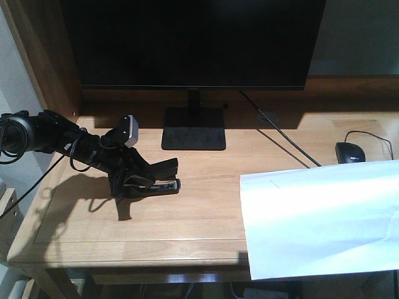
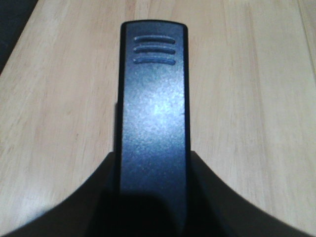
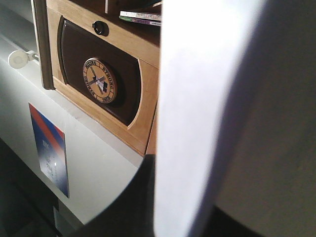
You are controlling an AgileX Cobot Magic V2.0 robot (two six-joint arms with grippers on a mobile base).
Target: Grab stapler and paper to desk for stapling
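Note:
The black stapler [image 1: 167, 185] lies low over the left half of the light-wood desk [image 1: 187, 218], its silver tip pointing right. My left gripper [image 1: 142, 179] is shut on it. In the left wrist view the stapler [image 2: 154, 98] runs straight out between the dark fingers [image 2: 89, 202] of the left gripper [image 2: 153, 168]. The white paper [image 1: 318, 218] hangs over the desk's front right corner. In the right wrist view the paper [image 3: 197, 108] stands edge-on, and my right gripper [image 3: 182, 207] is shut on it. The right gripper is outside the front view.
A black monitor [image 1: 193, 43] on a square stand [image 1: 194, 128] fills the back of the desk. A black mouse [image 1: 349, 151] with its cable sits at the right. Behind the paper is a wooden cabinet door with a round emblem [image 3: 101, 80].

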